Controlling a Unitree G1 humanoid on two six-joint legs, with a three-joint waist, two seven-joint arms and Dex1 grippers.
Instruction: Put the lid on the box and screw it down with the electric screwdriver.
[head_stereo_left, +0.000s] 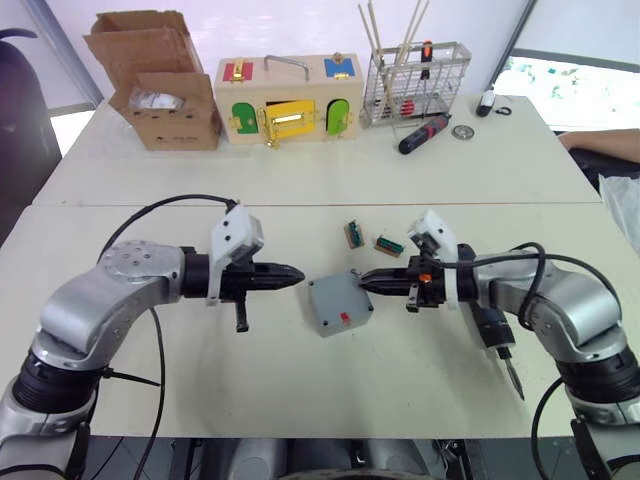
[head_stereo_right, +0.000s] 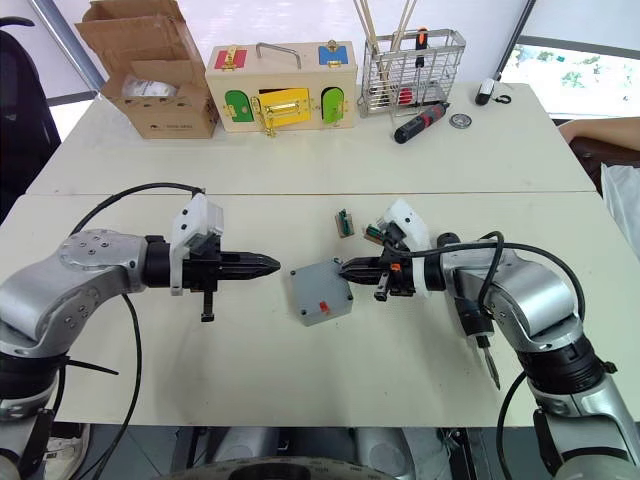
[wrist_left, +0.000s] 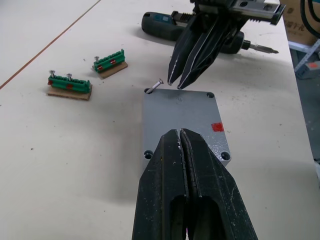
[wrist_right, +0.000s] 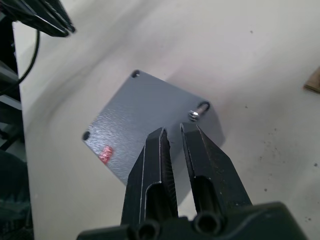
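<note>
The grey box (head_stereo_left: 340, 304) lies mid-table with a flat, closed top face, screw holes at its corners and a small red mark (wrist_left: 216, 126). The lid looks seated on it, but I cannot make out a seam. A small screw (wrist_right: 197, 112) leans in one corner hole. My right gripper (head_stereo_left: 362, 279) hovers at that corner, open only slightly, with nothing between its fingers and its tips beside the screw. Left of the box, a short gap away, my left gripper (head_stereo_left: 300, 273) points at it and is shut and empty. The electric screwdriver (head_stereo_left: 495, 332) lies on the table under my right forearm.
Two green terminal blocks (head_stereo_left: 354, 234) (head_stereo_left: 389, 243) lie just behind the box. At the back stand a cardboard carton (head_stereo_left: 160, 85), a colourful latch box (head_stereo_left: 290, 98) and a wire basket (head_stereo_left: 415, 80), with a red-and-black hand screwdriver (head_stereo_left: 425, 132) nearby. A person's arm (head_stereo_left: 600, 140) rests at the far right.
</note>
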